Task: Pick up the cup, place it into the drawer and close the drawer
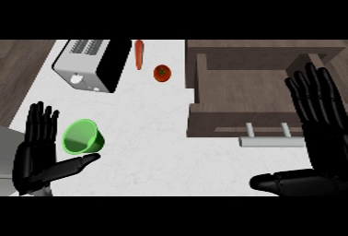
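A green cup (84,137) stands upright on the white counter (156,152), at the lower left. My left hand (35,150) is beside it, open, fingers straight up and the thumb reaching out under the cup; I cannot tell whether the thumb touches it. The brown wooden drawer (238,92) stands pulled open at the right, with a pale bar handle (272,142) on its front. My right hand (319,133) is open at the right edge, fingers straight over the drawer's right side and thumb pointing left below the handle.
A silver and black toaster (92,64) sits at the back left. An orange carrot (139,54) and a red tomato (162,73) lie between the toaster and the drawer. Dark wood floor (17,73) shows beyond the counter's left edge.
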